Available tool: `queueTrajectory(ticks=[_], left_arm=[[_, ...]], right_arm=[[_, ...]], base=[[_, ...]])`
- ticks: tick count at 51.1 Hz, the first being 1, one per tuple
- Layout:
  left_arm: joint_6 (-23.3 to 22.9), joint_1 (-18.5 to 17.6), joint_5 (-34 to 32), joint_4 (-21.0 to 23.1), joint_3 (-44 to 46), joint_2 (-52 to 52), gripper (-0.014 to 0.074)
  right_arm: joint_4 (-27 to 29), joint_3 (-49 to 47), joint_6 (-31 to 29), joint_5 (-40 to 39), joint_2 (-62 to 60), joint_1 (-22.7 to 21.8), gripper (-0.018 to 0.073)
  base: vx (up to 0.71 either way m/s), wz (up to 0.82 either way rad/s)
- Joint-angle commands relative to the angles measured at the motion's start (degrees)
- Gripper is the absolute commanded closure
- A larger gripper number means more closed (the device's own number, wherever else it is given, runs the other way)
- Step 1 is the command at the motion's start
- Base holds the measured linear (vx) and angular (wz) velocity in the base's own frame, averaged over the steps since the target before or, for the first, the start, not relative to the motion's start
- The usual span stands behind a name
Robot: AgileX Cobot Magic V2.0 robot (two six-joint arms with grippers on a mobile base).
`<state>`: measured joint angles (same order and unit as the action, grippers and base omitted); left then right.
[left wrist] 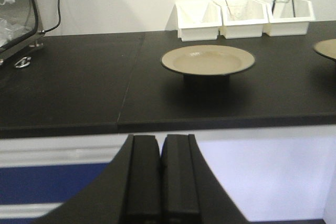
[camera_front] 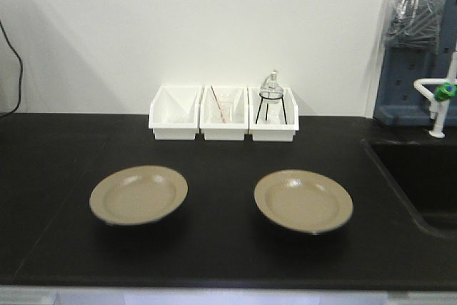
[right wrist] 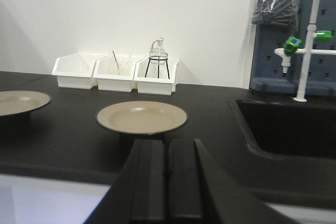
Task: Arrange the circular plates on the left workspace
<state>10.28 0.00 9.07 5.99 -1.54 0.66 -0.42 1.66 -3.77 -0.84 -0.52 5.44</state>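
- Tan left plate [camera_front: 138, 195] lies lower left of centre in the front view and the right plate [camera_front: 303, 201] lower right, well apart, both on the black counter [camera_front: 221, 155].
- Closed on nothing, the left gripper [left wrist: 160, 182] and right gripper [right wrist: 167, 182] hang low before the counter edge.
- Likely next: open wide, approach low, pinch the near rim, lift level, and keep away from the sink [camera_front: 421, 176].

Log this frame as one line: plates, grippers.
left plate: on countertop, untouched | right plate: on countertop, nearer sink | left gripper: shut, empty | right gripper: shut, empty
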Motion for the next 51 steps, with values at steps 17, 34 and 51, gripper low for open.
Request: queueTrajectory(ticks=[17, 34, 51], left_arm=[[-0.57, -0.36, -4.76, 0.67, -1.16, 0.88, 0.0596], [-0.57, -0.36, -4.76, 0.67, -1.16, 0.88, 0.0596], [-0.57, -0.36, -4.76, 0.67, -1.16, 0.88, 0.0596]], right_arm=[[-0.72, 1.23, 0.09, -4.47, -0.75, -0.34, 0.0561], [-0.72, 1.23, 0.09, -4.47, -0.75, -0.34, 0.0561], [-0.72, 1.23, 0.09, -4.47, -0.75, -0.34, 0.0561]], base=[[0.52, -0.02], [0.37, -0.09], [0.17, -0.01]])
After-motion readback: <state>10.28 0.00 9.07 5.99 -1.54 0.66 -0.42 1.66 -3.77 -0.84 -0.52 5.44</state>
